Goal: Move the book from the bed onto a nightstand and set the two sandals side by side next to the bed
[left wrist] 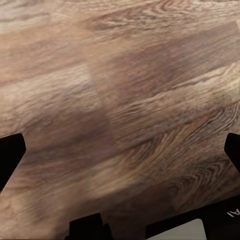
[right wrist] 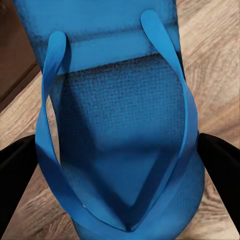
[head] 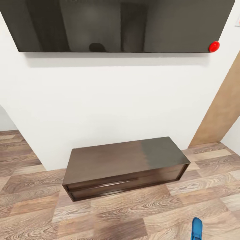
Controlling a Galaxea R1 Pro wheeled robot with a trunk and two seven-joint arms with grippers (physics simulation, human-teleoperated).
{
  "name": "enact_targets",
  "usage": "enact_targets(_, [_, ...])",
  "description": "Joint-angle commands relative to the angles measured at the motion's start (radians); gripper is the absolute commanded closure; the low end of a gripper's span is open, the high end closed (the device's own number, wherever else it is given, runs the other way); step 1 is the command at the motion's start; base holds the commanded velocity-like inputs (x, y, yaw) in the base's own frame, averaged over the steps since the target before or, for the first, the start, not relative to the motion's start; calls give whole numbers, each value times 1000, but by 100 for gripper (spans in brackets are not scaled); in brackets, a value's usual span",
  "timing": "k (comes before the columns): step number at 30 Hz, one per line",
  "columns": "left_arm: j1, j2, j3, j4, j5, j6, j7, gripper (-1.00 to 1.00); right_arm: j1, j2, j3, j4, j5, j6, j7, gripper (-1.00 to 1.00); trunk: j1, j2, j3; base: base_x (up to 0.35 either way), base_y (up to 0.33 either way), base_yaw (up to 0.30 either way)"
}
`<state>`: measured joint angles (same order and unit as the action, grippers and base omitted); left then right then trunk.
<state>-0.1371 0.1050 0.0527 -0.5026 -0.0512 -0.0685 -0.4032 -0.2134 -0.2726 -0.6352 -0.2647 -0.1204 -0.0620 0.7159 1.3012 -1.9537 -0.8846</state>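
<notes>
Wood-plank floor (head: 40, 200) and a low dark TV cabinet (head: 123, 166) lie ahead; right fingers (right wrist: 15, 175) pinch one blue sandal (right wrist: 120, 125) between them for carrying, while left fingers (left wrist: 10, 155) spread wide, empty.

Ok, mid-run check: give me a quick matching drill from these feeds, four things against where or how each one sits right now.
Things:
1. blue sandal
2. long dark cabinet
3. dark screen
4. red knob

Places:
A. on the wall, high up
B. at the screen's lower right corner
C. between the right gripper's fingers
D. on the wood floor against the white wall

Pairs: 1-C, 2-D, 3-A, 4-B
</notes>
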Motion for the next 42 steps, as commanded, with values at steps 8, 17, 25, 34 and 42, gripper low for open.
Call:
enact_targets(8, [-1, -1, 6, 1, -6, -4, -6, -100, 0, 0, 0, 1, -7, -1, 6, 100, 0, 0, -1, 0, 0, 263])
enact_targets(17, [-1, -1, 6, 1, -6, -4, -6, -100, 0, 0, 0, 1, -7, -1, 7, 100, 0, 0, -1, 0, 0, 263])
enact_targets(25, [-1, -1, 6, 1, -6, -4, -6, -100, 0, 0, 0, 1, -7, -1, 7, 100, 0, 0, -1, 0, 0, 264])
enact_targets(34, [-1, -1, 6, 1, -6, -4, -6, -100, -1, 0, 0, 1, -7, -1, 7, 100, 0, 0, -1, 0, 0, 263])
enact_targets(42, [0, -1, 6, 1, -6, -4, -6, -100, 0, 0, 0, 1, -7, -1, 7, 100, 0, 0, -1, 0, 0, 263])
